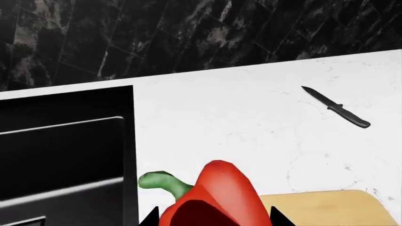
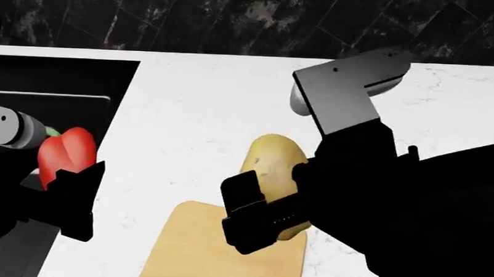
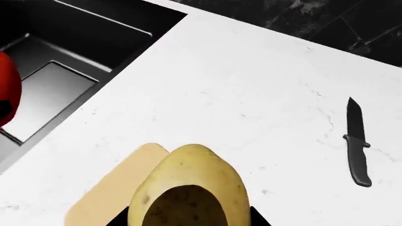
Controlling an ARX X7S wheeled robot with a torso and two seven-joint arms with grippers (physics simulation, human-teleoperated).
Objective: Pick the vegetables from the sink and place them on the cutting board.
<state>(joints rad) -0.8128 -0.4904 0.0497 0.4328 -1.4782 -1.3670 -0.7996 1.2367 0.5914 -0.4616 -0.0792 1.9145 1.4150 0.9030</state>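
My left gripper (image 2: 68,191) is shut on the red bell pepper (image 2: 64,152) with its green stem (image 1: 164,181), held in the air over the counter beside the black sink (image 2: 59,89). The pepper also shows in the left wrist view (image 1: 220,195) and at the edge of the right wrist view (image 3: 6,92). My right gripper (image 2: 256,216) is shut on the yellow-brown potato (image 2: 272,170), held above the far end of the tan cutting board (image 2: 218,257). The potato shows at the bottom middle of the right wrist view (image 3: 191,188), with the board (image 3: 119,188) beneath. The board also shows in the left wrist view (image 1: 333,207).
A black knife (image 3: 357,143) lies on the white marble counter (image 2: 207,100) to the right of the board, also in the left wrist view (image 1: 336,107). The sink's drain panel (image 3: 47,96) shows in its floor. A dark tiled wall (image 2: 234,21) stands behind.
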